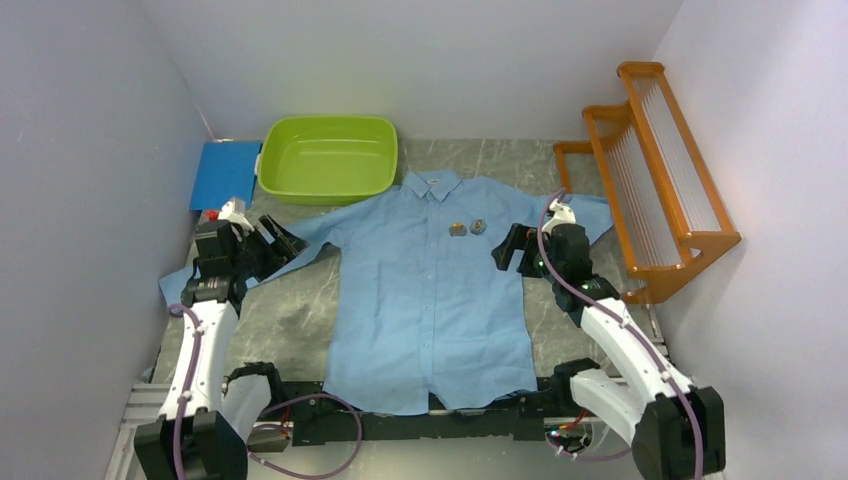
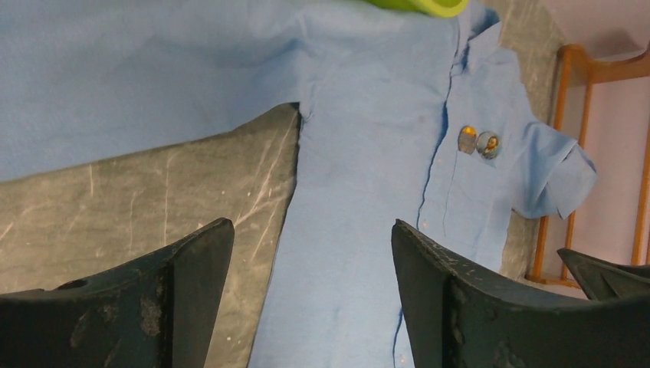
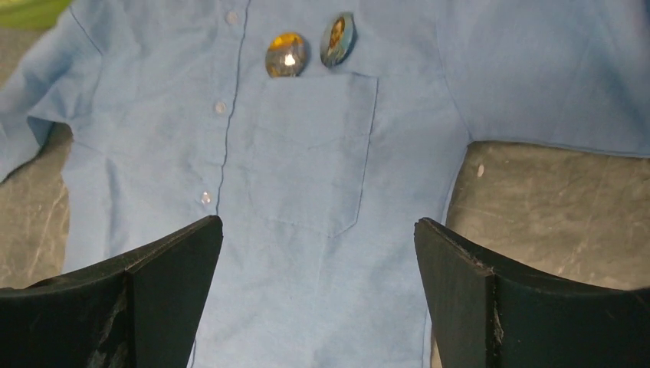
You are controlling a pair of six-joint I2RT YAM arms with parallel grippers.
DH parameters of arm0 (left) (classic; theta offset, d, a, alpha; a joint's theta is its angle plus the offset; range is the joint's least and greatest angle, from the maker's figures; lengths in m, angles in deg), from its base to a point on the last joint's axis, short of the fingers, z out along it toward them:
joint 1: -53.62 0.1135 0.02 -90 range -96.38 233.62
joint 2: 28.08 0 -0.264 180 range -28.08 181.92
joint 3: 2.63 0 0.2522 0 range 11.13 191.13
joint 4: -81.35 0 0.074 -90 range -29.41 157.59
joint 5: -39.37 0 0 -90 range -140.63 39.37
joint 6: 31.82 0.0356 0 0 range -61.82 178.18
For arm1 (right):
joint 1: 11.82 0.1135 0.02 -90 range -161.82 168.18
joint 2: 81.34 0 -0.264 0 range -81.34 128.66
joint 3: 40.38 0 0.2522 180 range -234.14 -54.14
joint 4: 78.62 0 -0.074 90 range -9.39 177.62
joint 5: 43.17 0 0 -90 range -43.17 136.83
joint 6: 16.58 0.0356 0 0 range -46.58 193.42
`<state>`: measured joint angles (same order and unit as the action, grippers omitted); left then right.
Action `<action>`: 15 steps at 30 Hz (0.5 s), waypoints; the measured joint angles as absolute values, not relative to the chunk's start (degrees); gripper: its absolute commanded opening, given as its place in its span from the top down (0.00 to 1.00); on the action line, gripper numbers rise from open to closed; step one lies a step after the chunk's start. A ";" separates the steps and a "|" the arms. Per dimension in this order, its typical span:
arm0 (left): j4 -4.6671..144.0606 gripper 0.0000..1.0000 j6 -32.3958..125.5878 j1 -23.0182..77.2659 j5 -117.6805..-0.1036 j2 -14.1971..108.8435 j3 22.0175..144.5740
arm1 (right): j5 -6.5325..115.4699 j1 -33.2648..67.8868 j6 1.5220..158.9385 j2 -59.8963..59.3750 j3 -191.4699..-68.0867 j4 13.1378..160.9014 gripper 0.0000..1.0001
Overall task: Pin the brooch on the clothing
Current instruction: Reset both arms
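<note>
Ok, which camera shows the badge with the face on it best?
The right wrist view: the face badge is close and its picture shows. Top external shows only a speck; left wrist shows it small and blurry.

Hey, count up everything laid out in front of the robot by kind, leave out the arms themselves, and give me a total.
Shirt: 1
Brooches: 2
Green tub: 1
Blue pad: 1
Orange rack: 1
Total: 6
</note>
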<state>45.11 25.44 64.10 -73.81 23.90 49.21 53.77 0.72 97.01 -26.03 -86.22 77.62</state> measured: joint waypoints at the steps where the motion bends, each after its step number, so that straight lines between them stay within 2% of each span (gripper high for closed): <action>1: 46.05 0.19 25.36 64.10 -73.79 23.10 48.71 | 53.35 0.72 96.97 -27.50 -85.61 78.49 0.00; 11: 56.09 0.16 25.64 64.10 -64.98 12.58 44.32 | 48.30 0.70 91.26 -43.69 -70.07 93.83 0.00; 15: 63.06 0.06 25.51 64.10 -59.10 13.04 40.95 | 45.09 0.72 86.06 -49.05 -63.75 102.23 0.00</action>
